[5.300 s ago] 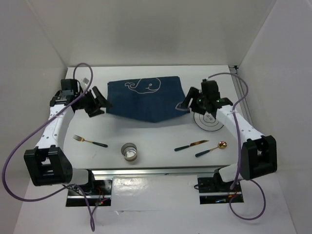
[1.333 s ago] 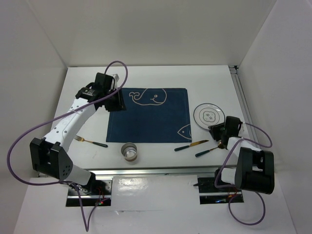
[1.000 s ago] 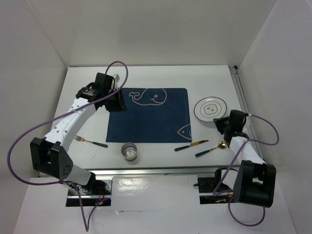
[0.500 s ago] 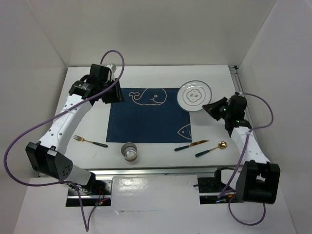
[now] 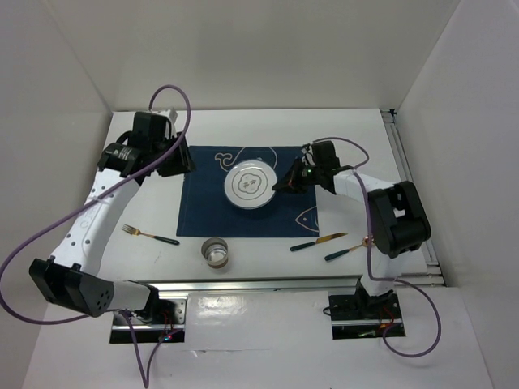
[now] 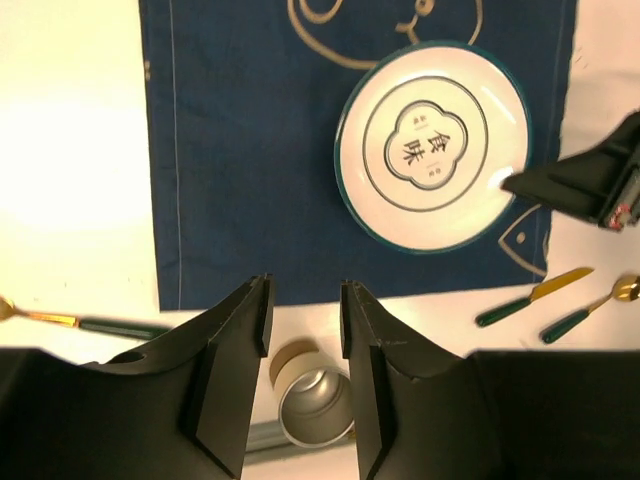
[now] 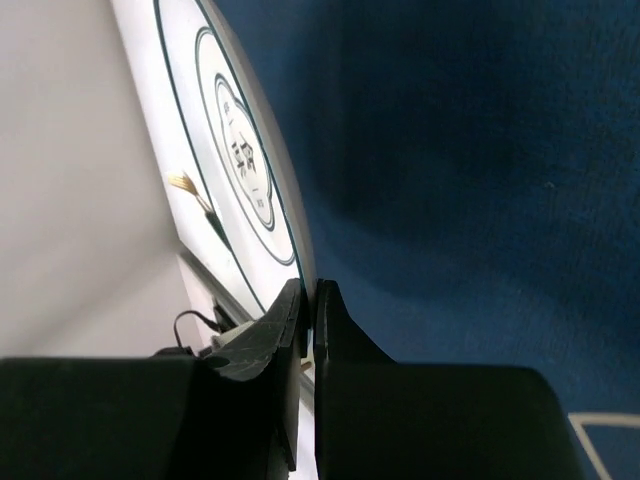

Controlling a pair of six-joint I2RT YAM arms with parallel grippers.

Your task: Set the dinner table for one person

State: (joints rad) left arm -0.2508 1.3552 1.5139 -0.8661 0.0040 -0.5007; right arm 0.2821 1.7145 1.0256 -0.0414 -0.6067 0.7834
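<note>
The right gripper (image 7: 308, 300) is pinching the rim of the plate (image 7: 235, 150), its two dark jaws pressing in from either side with only the thin edge between them. The plate is showing almost edge-on, white with dark rings and characters at its centre. The navy placemat (image 7: 480, 200) is filling the whole right side, a white stitched line peeking in at the bottom corner. Past the plate's far edge, the gold tines of a fork (image 7: 186, 184) are glinting against the white dinner table (image 7: 80, 200).

Left wrist view: fork (image 6: 80, 322) cut by the left edge; cup (image 6: 318, 402) partly hidden behind the left end effector (image 6: 305, 290).
</note>
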